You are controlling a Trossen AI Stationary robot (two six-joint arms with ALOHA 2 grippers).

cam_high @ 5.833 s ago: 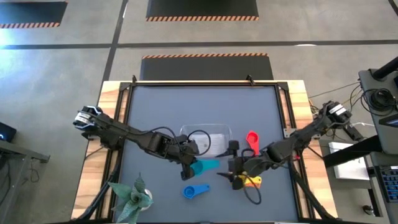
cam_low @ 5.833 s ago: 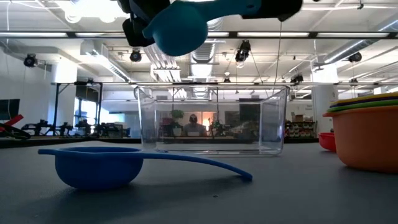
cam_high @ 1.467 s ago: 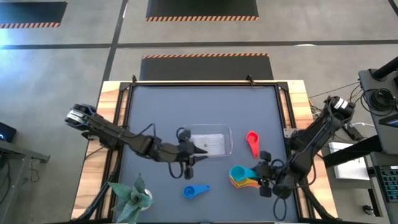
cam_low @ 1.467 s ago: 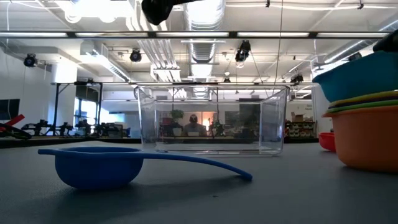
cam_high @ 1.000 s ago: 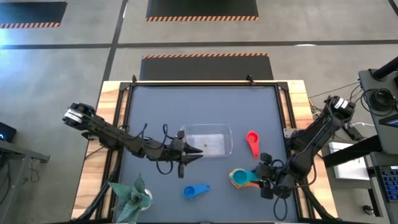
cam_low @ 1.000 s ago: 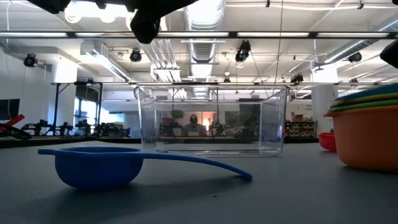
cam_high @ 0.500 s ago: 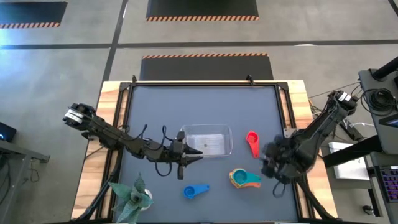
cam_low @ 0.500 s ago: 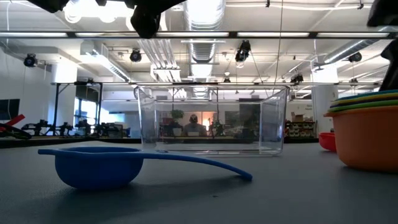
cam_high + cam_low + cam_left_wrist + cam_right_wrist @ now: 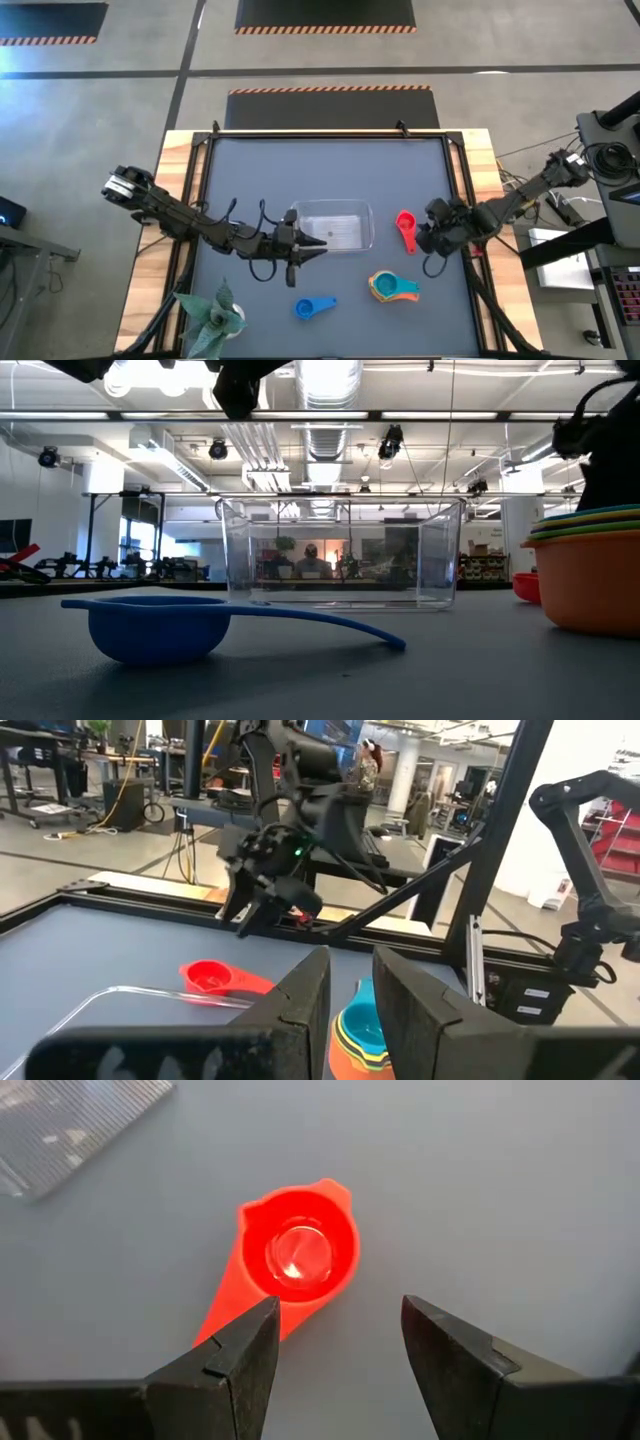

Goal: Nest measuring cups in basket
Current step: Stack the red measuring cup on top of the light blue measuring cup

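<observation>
A red measuring cup (image 9: pixel 404 226) (image 9: pixel 297 1258) rests on its base on the table, right of the clear basket (image 9: pixel 335 206). My right gripper (image 9: pixel 428 228) (image 9: pixel 340 1340) hovers open just over it, touching nothing. A nested stack of cups (image 9: pixel 393 287) with the teal one on top stands near the right-near part of the table. The blue cup (image 9: pixel 313 306) (image 9: pixel 160 628) sits alone nearer the front. My left gripper (image 9: pixel 308 246) (image 9: pixel 352 1010) hangs slightly open by the basket's left-near corner, holding nothing.
A green artificial plant (image 9: pixel 212 318) stands at the near-left corner. The basket (image 9: pixel 340 555) holds no cups. In the low view the stack (image 9: pixel 590 570) fills the right edge. Bare tabletop lies beyond the basket toward the far edge.
My right gripper has come down from beside the stack's handles at the near right and travelled toward the far edge, ending over the red cup. The stack stays where it was, and the teal cup, earlier held in the air, is now on top. The left arm has risen and its gripper has opened slightly.
</observation>
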